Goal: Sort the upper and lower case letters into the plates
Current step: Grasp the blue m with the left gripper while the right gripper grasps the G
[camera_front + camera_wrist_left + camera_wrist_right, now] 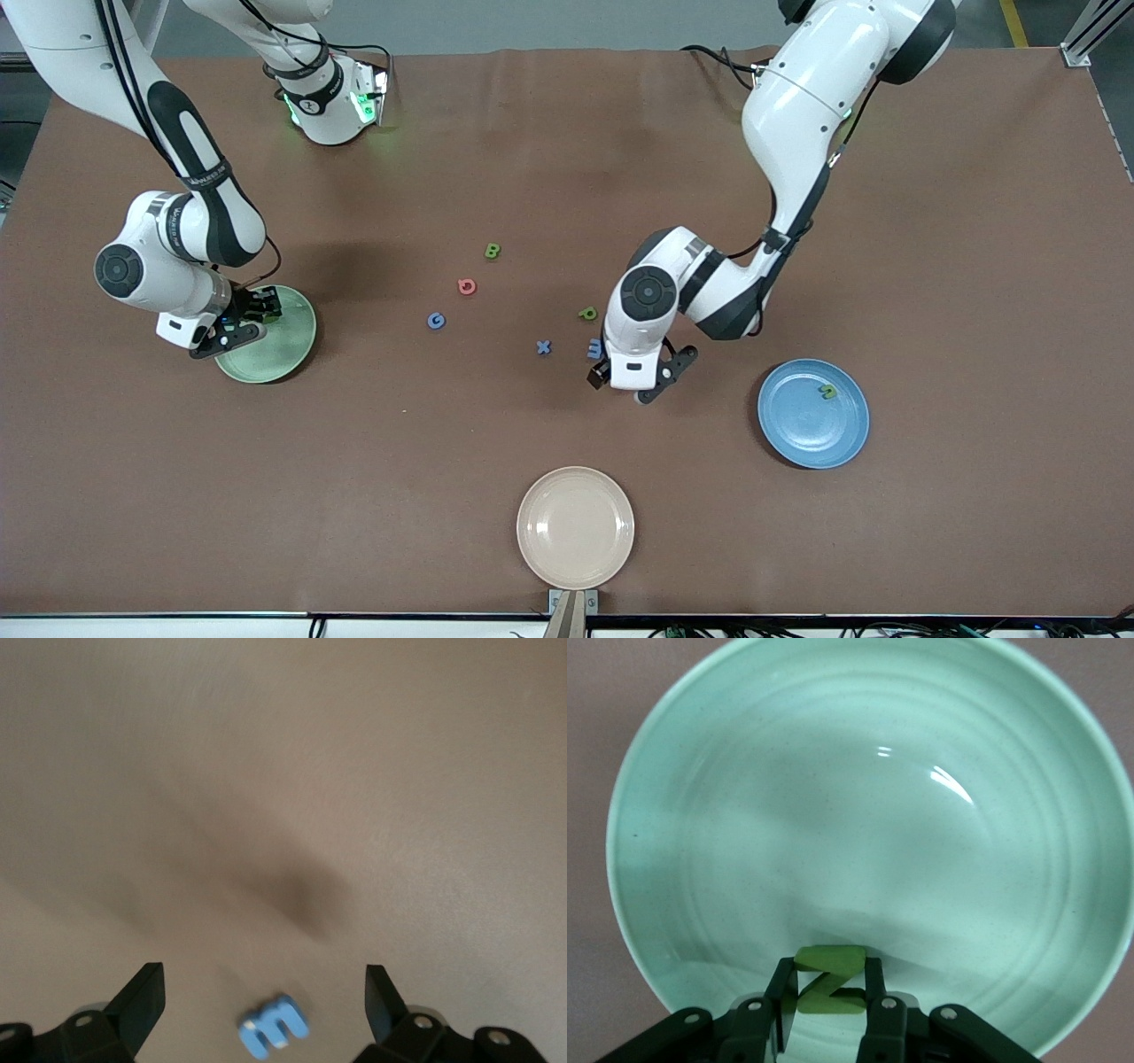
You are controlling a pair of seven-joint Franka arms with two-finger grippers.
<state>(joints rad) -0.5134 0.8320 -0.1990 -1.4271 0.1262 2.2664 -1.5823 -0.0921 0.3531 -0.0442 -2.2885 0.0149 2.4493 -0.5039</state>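
From the front, the right tool (249, 319) hovered over the mint plate (288, 354), and the left tool (633, 383) stood spread beside the blue m (594, 348) on the worktop (930, 266). The left wrist view showed the m (273, 1027) between spread fingers (142, 1001). The right wrist view showed the green N (829, 990) pinched over the plate (868, 815).

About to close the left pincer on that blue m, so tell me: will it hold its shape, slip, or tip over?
The blue m looks chunky and solid, so it probably stays stiff when squeezed. It lies flat on the table, so tipping seems unlikely. Being small between the widely open fingers of the left pincer, it might skid or twist if one touches first.
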